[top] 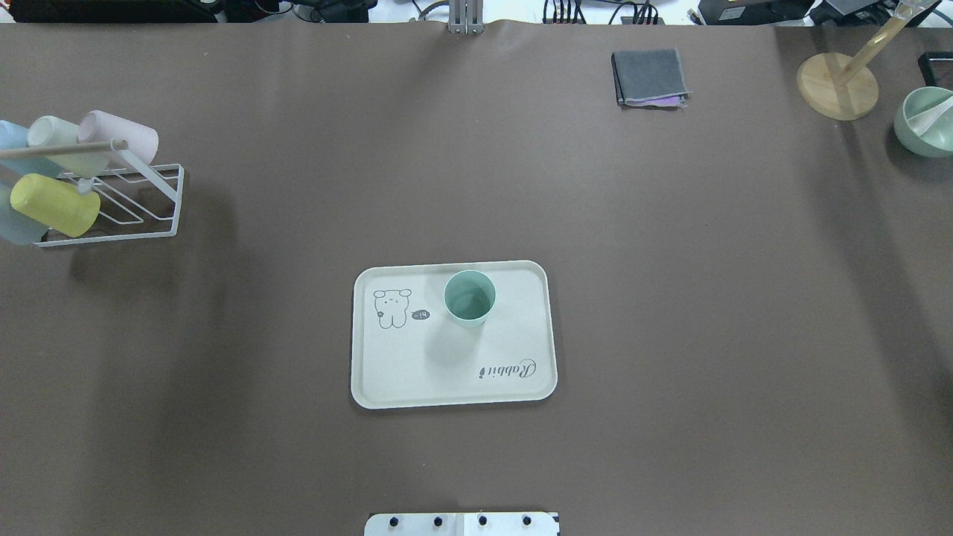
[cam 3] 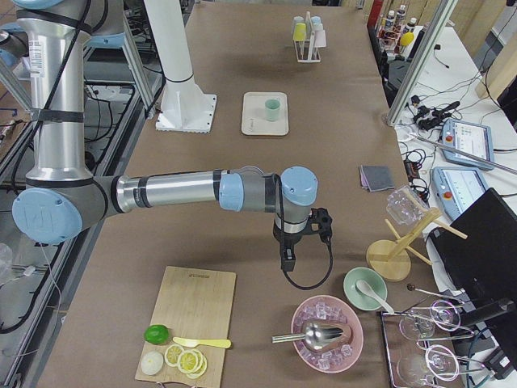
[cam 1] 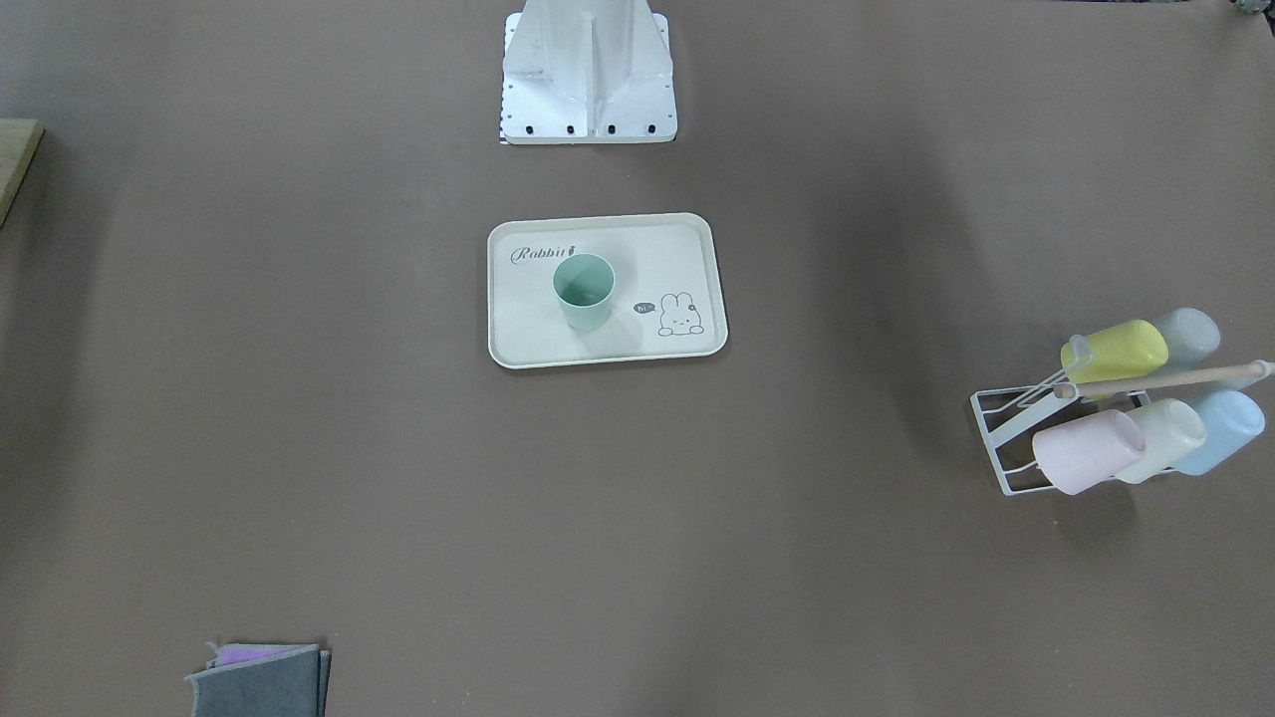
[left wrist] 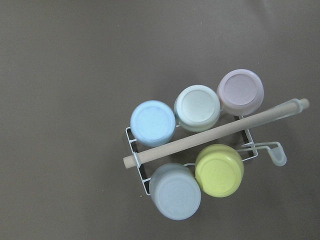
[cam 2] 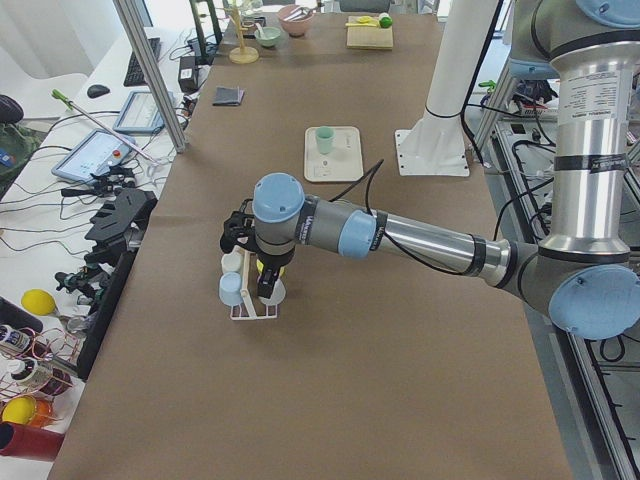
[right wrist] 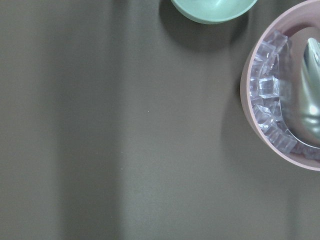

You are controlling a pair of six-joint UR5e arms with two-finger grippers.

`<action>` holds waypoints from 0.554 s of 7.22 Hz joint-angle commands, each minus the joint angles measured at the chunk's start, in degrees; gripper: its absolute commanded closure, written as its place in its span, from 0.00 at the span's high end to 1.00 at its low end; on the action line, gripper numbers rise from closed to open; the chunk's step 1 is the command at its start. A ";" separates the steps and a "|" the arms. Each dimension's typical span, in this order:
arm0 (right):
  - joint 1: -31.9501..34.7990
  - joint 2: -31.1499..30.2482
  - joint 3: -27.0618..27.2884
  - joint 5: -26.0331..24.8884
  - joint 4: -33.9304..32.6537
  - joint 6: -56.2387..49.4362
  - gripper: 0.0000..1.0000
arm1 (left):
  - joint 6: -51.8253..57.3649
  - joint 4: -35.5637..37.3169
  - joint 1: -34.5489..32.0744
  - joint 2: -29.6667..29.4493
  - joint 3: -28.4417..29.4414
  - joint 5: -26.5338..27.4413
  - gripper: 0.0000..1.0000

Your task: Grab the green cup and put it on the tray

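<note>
we are finding the green cup [top: 469, 298] upright on the tray [top: 387, 372], so placing looks done. left end effector [cam 2: 265, 288] is hovering above the rack [top: 179, 201]; right end effector [cam 3: 287, 257] far off. both grippers are empty; we cannot tell whether either is open or closed. next, merely retreating.

Front-facing: I look steeply down from across the table [cam 1: 299, 418], the robot base [cam 1: 588, 75] at the top and the tray [cam 1: 606, 339] mid-frame.
Overhead: I look forward and down from behind the base; the tray's script reads upside down here.
Left side: I look along the table from its left end, with the cup rack [cam 2: 248, 312] near.
Right side: I look from the opposite end; the cutting board [cam 3: 192, 311] is near and the rack far.
Left wrist: I look close and straight down on the rack.
Right wrist: I look close and straight down beside the ice bowl [right wrist: 246, 87] and the green bowl [right wrist: 212, 10].
Shared: I find the tray in all four fixed views.
</note>
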 commanded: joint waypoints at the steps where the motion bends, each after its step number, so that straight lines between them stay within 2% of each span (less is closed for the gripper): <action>1: 0.00 -0.09 -0.09 -0.09 0.00 0.00 1.00 | 0.12 -0.28 0.17 4.79 2.69 2.82 0.99; 4: 0.00 -0.18 -0.09 0.00 0.00 0.00 1.00 | -0.23 -0.37 0.08 8.24 3.33 5.56 0.99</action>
